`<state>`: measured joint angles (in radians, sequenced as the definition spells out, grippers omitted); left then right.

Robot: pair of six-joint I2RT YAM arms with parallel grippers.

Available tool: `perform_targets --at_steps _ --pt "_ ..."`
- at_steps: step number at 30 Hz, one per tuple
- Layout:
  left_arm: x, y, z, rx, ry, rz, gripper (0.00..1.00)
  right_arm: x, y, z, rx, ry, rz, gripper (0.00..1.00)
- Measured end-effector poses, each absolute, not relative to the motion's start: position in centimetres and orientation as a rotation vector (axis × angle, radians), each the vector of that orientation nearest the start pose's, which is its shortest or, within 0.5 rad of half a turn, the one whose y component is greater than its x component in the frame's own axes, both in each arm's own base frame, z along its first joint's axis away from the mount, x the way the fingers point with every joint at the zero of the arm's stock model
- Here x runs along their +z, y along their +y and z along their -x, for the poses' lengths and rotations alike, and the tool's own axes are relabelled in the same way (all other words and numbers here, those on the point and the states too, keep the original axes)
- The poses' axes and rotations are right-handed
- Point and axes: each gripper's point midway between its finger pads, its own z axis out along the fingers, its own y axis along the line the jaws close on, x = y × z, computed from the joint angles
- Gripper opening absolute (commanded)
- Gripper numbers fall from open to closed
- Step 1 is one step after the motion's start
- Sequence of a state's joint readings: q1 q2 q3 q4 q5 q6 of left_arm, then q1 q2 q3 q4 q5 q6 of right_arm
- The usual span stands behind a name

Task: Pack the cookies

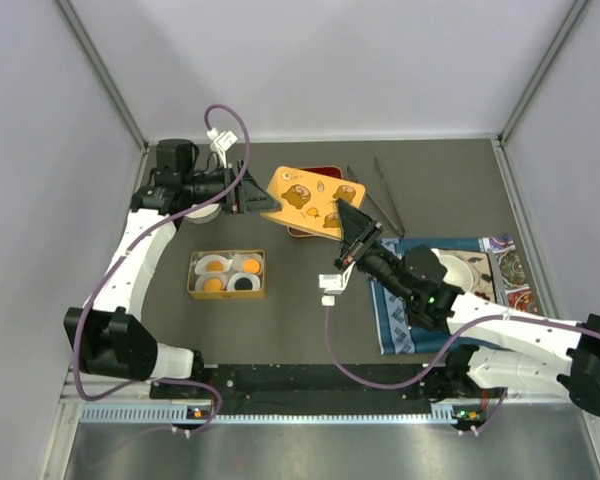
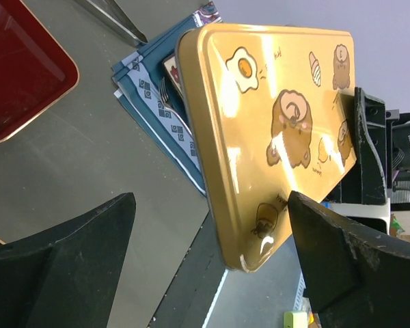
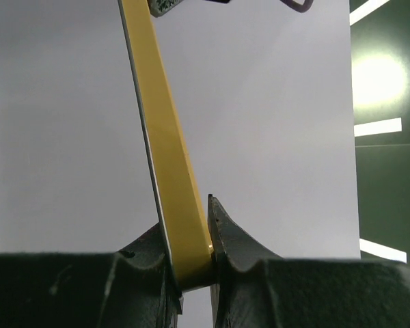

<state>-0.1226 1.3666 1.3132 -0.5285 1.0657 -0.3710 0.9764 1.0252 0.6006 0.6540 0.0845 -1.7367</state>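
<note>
My right end effector (image 3: 190, 263) clamps the yellow lid (image 1: 305, 198) by its rim, ready to cap the tin (image 1: 193, 275) on the desk (image 1: 300, 320) holding the cookies (image 1: 213, 284). My left end effector (image 1: 242, 188) stands wide apart beside the lid.

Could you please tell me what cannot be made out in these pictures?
- Tray: top view, mostly hidden under the lid; left wrist view, cut by the frame edge.
- Cookies in the tin: top view, four can be counted; absent from both wrist views.
- Lid's face: right wrist view shows only its edge in the right gripper.
- White dish: top view, partly hidden by the right arm.
</note>
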Motion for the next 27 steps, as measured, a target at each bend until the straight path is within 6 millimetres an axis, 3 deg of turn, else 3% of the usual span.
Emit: perform_targets --at_steps 5,12,19,20,22,23,26,27 --pt "30.2 -20.3 -29.2 -1.458 2.103 -0.398 0.94 35.1 28.4 -25.3 -0.700 0.336 1.325 0.00" --pt "30.4 -21.2 -28.5 -1.527 2.104 -0.427 0.70 34.4 29.5 -25.0 -0.692 0.299 1.326 0.03" --pt "31.7 -21.5 -28.5 -1.599 2.056 -0.432 0.30 34.5 29.8 -25.1 -0.703 0.298 1.314 0.14" --pt "32.0 -21.4 -28.5 -1.619 2.047 -0.427 0.20 34.3 29.8 -25.3 -0.707 0.305 1.318 0.17" --pt "32.6 -21.3 -28.1 -1.684 2.027 -0.431 0.11 33.5 29.6 -25.9 -0.719 0.342 1.337 0.24" --pt "33.0 -21.3 -27.7 -1.709 2.020 -0.437 0.06 32.6 29.7 -26.2 -0.721 0.359 1.365 0.34" --pt "33.0 -21.5 -27.2 -1.731 2.002 -0.453 0.00 31.5 29.9 -26.4 -0.725 0.369 1.398 0.59" --pt "32.8 -21.7 -27.1 -1.737 2.005 -0.453 0.00 31.4 29.9 -26.4 -0.727 0.363 1.404 0.62"
